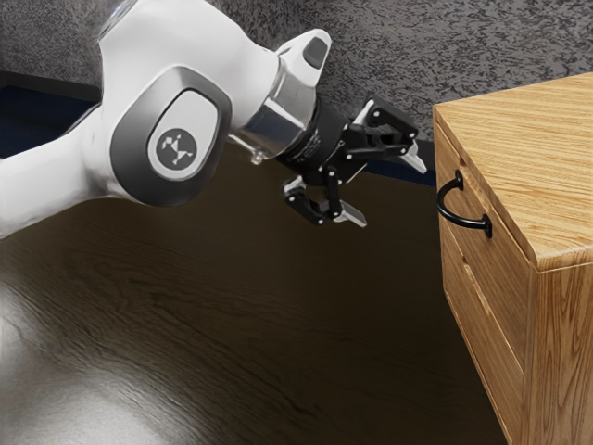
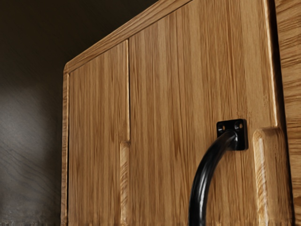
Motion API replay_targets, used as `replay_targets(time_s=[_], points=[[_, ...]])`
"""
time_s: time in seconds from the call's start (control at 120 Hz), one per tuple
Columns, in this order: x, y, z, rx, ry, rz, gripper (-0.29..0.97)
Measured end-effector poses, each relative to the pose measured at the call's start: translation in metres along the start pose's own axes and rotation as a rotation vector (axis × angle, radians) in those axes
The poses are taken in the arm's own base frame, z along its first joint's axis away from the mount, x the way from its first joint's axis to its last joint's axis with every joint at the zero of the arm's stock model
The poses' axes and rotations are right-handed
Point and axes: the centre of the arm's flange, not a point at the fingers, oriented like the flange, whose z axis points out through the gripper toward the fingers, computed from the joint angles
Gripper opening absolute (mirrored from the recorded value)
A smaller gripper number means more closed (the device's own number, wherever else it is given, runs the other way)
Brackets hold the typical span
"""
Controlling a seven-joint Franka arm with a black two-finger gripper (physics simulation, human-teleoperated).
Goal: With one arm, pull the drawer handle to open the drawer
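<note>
My gripper is wide open, holding nothing; the handle (upright-ish black loop) sits just ahead, toward the exterior view's right.

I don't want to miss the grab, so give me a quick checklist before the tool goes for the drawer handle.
1. Tool open: ok.
2. Path from tool to handle free of obstacles: ok.
3. Tool around handle: not ok, a gap lies between them.
4. Drawer shut, ready to be pulled: ok.
5. Tool lined up to straddle the handle: cannot tell.
</note>
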Motion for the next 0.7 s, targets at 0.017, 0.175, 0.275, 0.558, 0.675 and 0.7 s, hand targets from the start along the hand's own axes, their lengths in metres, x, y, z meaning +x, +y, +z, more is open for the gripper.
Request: replay_targets(time_s=[0.017,0.175,0.275,0.558,0.675,0.7], points=[[-0.002,0.002,0.001,0.003,-0.004,0.002,0.68],[-0.009,0.004,0.014,0.037,-0.036,-0.004,0.68],[-0.007,0.001,0.016,0.054,-0.042,-0.014,0.68],[-0.017,0.01,0.023,0.068,-0.06,-0.005,0.68],[-0.016,0.012,0.026,0.072,-0.062,-0.007,0.68],[-0.016,0.012,0.029,0.075,-0.064,-0.009,0.68]])
